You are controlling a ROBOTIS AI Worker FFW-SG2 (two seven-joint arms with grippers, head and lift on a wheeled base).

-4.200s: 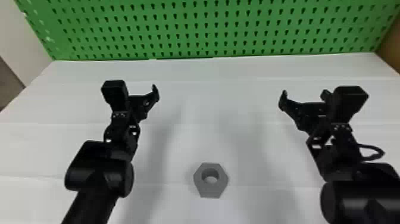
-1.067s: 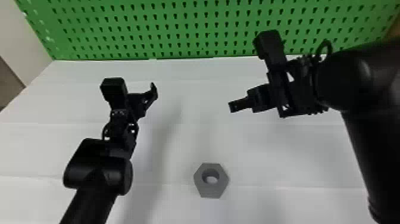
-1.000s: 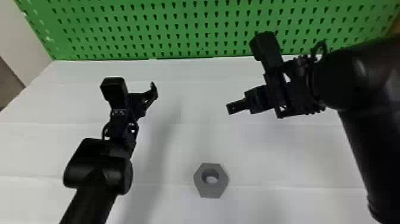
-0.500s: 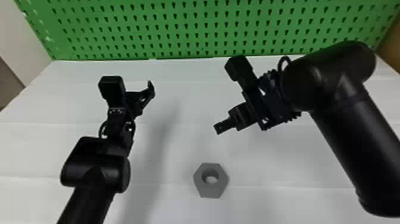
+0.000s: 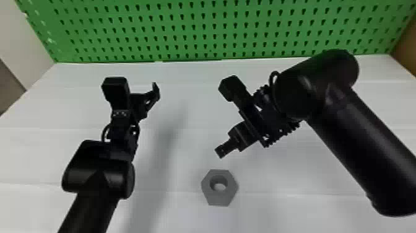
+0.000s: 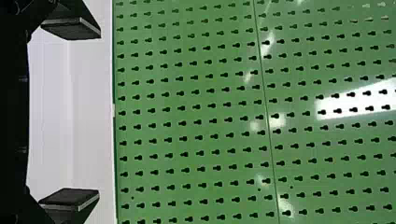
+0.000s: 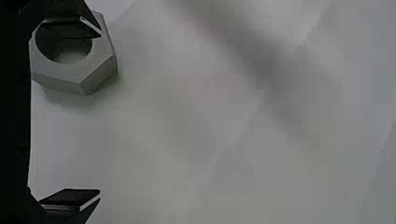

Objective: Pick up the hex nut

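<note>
In the head view my right gripper (image 5: 221, 151) hangs over the table, just behind the grey hex nut (image 5: 227, 194), which lies flat with its hole facing up. The right wrist view shows that gripper (image 7: 95, 114) open, its fingers wide apart and nothing between them; one finger overlaps the hex nut (image 7: 67, 70) from the camera's side. Parked at the left is my left gripper (image 5: 156, 91), and in its own wrist view the left gripper (image 6: 98, 114) is open with nothing held.
A white table (image 5: 185, 108) made of long planks carries the nut. A green pegboard (image 5: 201, 31) rises along its back edge, with a brown panel (image 5: 405, 46) at the far right.
The right arm has swung inward from the right side, and its gripper has come forward and closer to the nut. My left arm has shifted very slightly leftward. The nut has stayed put.
</note>
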